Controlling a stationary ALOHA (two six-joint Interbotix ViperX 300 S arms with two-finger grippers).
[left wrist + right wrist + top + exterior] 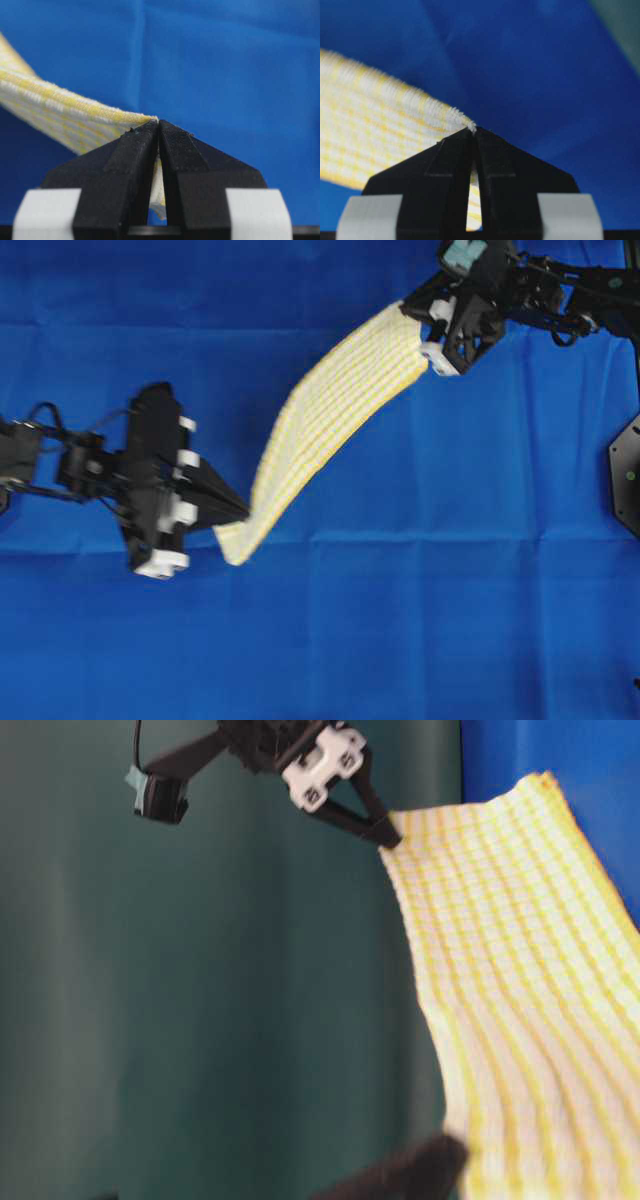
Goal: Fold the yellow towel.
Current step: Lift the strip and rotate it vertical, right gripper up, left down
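Right now both claws are clenched on the yellow towel (330, 415), left gripper (243, 512) and right gripper (415, 315) at opposite corners, lifting it over the blue sheet (450, 620). Keeping it taut should fold it cleanly.

One camera hangs high up and looks straight down on the blue sheet (420, 640), far enough to see both arms and the whole towel (330, 415). One camera sits low by the table and looks sideways, very near the towel (520, 1000), with a green wall behind. One camera rides on each wrist and looks out past its own gripper tips, left gripper (158, 125) and right gripper (473, 131), very close up. All four views share the towel. The high and low views both show the right gripper (428, 332).
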